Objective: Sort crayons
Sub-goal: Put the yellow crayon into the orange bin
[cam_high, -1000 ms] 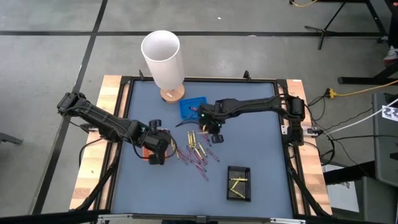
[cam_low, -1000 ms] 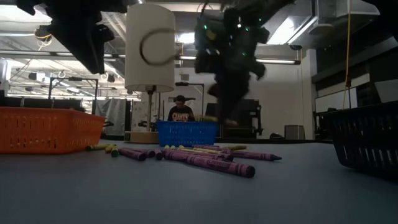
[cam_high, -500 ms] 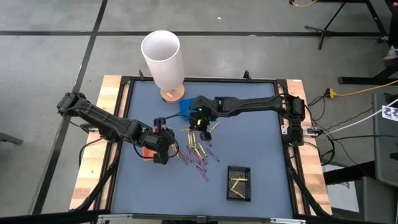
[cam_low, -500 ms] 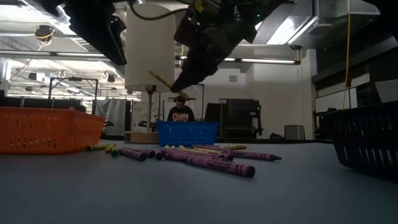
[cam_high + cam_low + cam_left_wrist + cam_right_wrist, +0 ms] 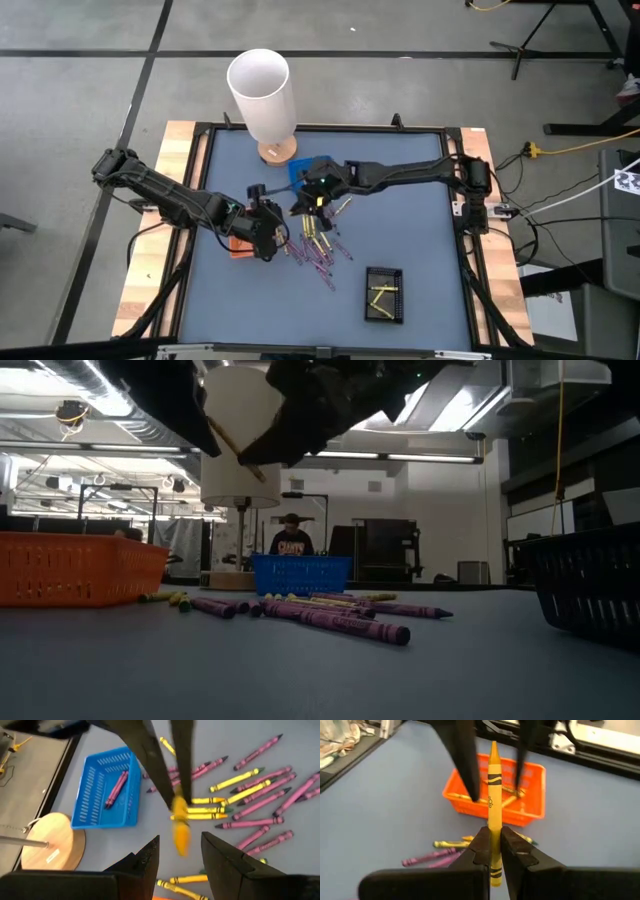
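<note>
Right end effector (image 5: 492,851) pinches a yellow-orange wax crayon (image 5: 493,795) above the blue-grey counter (image 5: 400,230); left end effector (image 5: 180,852) is spread beside the orange mesh tray (image 5: 530,775).

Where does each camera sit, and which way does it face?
High: overhead, straight down on the table; both arms show.
Low: table height, level across the crayons into the room; arms overhead.
Left wrist: past the open left gripper, onto the blue tray.
Right wrist: past the right gripper, shut on a yellow crayon, toward the orange tray.
Both wrist views share that crayon.
</note>
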Action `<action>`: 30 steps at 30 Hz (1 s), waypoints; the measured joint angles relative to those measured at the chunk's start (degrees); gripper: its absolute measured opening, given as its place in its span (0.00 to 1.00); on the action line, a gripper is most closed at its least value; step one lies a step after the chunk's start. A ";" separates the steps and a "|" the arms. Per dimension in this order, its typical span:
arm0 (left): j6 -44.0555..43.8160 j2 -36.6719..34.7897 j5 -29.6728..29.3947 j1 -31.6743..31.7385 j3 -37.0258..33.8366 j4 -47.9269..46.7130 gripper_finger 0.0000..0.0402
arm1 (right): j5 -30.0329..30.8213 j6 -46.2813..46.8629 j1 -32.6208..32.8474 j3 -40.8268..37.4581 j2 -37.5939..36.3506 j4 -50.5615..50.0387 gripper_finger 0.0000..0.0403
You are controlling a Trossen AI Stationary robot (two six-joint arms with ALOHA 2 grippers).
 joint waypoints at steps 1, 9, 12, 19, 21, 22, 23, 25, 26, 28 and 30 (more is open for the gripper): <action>0.29 0.00 0.02 -0.02 0.00 0.69 0.32 | 0.45 -0.01 0.37 0.00 0.00 0.13 0.06; 0.51 0.00 0.53 -0.02 0.00 3.86 0.32 | 7.10 -0.06 2.80 0.00 -0.02 0.50 0.06; 0.53 0.00 1.23 -0.02 0.00 3.86 0.32 | 8.18 -0.06 2.80 0.00 -0.02 0.50 0.06; 0.54 0.00 1.29 0.00 0.00 3.84 0.31 | 9.07 -0.06 2.65 0.00 -0.04 0.49 0.06; 0.55 0.00 1.33 0.00 0.00 3.84 0.29 | 9.07 -0.06 2.65 0.00 -0.07 0.50 0.06; 0.55 0.00 1.35 0.00 0.00 3.84 0.27 | 9.07 -0.06 2.67 0.00 -0.07 0.50 0.06; 0.55 0.00 1.35 0.00 0.00 3.84 0.26 | 9.05 -0.06 2.69 0.00 -0.08 0.50 0.06; 0.55 0.00 1.33 0.00 0.00 3.84 0.22 | 9.05 -0.06 2.69 0.00 -0.09 0.48 0.06; 0.55 0.00 1.30 0.00 0.01 3.83 0.19 | 9.05 -0.06 2.69 0.00 -0.09 0.47 0.06; 0.55 0.00 1.21 0.00 0.01 3.81 0.15 | 9.01 -0.06 2.69 0.00 -0.09 0.45 0.06; 0.55 0.00 1.19 0.00 0.00 3.80 0.12 | 8.92 -0.06 2.71 0.00 -0.09 0.41 0.06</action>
